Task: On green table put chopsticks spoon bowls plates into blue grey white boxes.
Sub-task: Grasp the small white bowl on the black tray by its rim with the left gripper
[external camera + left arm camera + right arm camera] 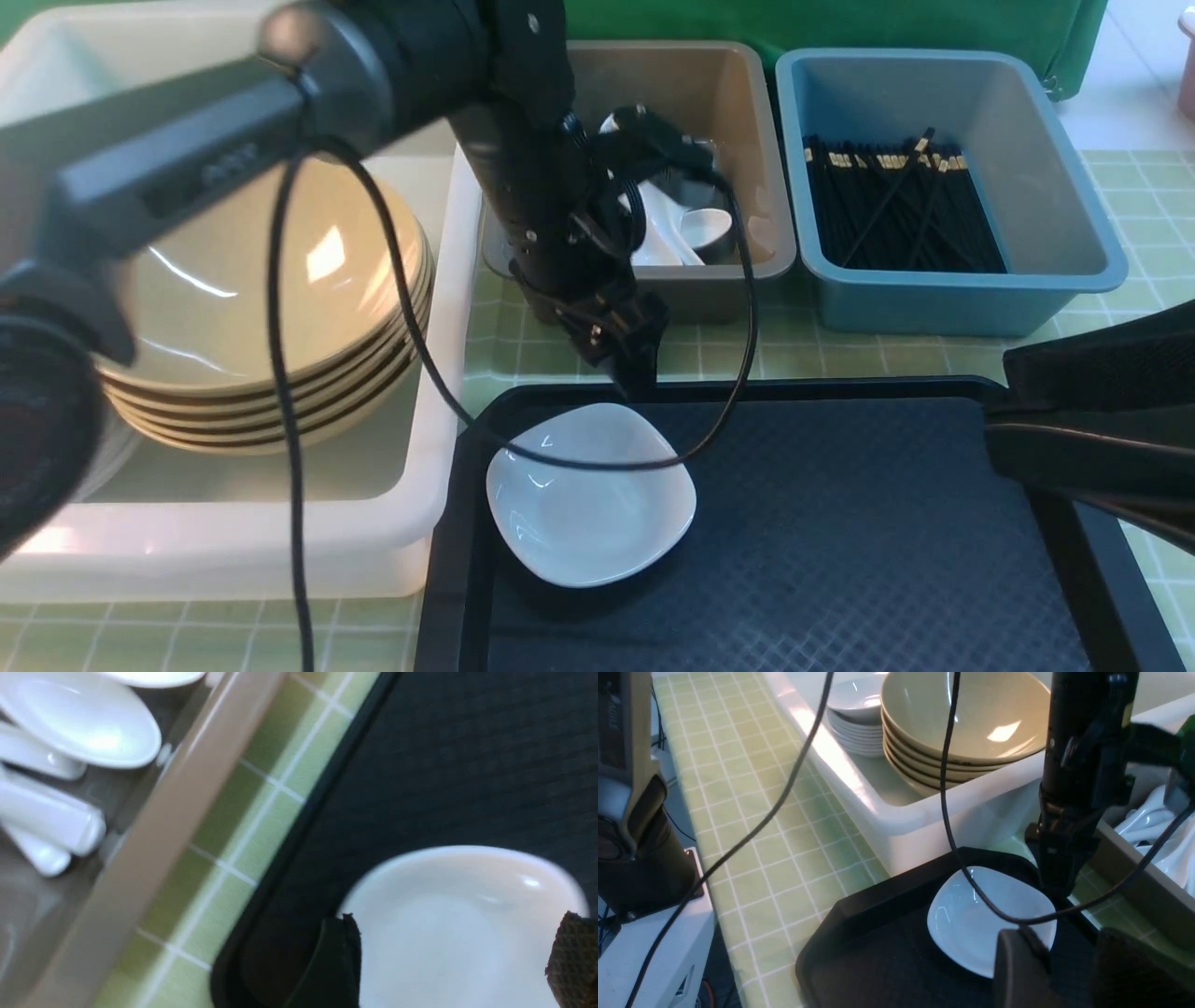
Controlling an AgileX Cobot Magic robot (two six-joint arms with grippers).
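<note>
A small white dish (588,495) lies at the far left of the black tray (840,560). My left gripper (635,378) hangs just above the dish's far rim, open and empty. In the left wrist view the dish (448,891) fills the gap between the spread fingers of that gripper (458,947). My right gripper (997,411) is open and empty over the tray's right side. In the right wrist view (1069,952) it points toward the dish (966,910).
A white box (280,551) on the left holds stacked beige bowls (280,280) and white plates (859,723). A grey box (775,187) holds white spoons (686,233). A blue box (1074,187) holds black chopsticks (896,205). A black cable (280,373) hangs from the left arm.
</note>
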